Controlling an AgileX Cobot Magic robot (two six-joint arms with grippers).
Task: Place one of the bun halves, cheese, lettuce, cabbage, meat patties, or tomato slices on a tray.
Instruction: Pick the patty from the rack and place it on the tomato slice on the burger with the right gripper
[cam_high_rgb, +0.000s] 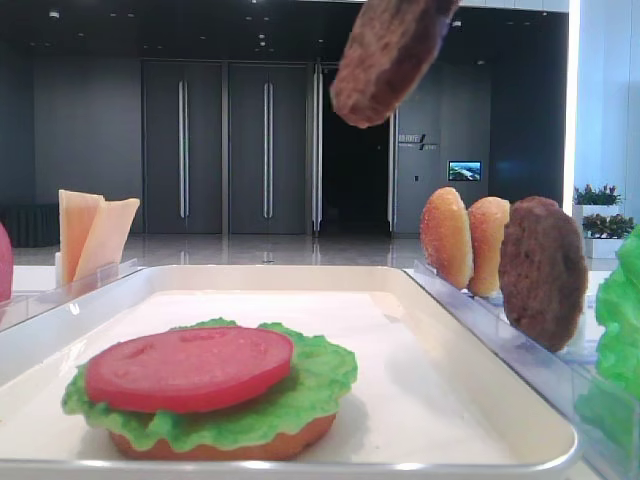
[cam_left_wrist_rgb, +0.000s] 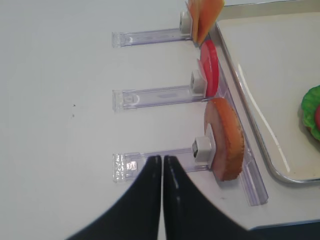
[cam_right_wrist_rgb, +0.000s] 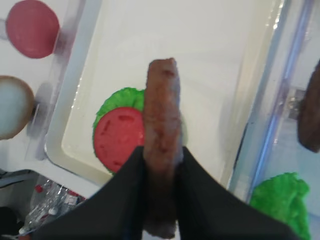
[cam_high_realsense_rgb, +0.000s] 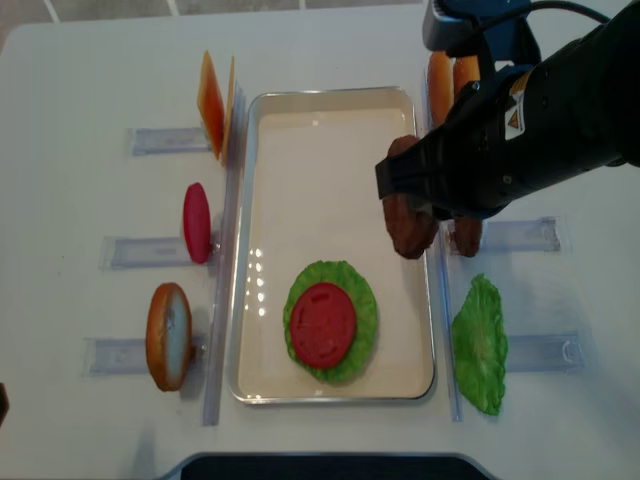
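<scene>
Gripping meat patty edge-up, right hand

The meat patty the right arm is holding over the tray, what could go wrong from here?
1. The meat patty is pinched on edge, so on release it may land upright and roll off the tomato slice.
2. It hangs beside the stack, nearer the tray rim, and could drop off-centre.
3. Descending, the right gripper could nudge the lettuce.
</scene>
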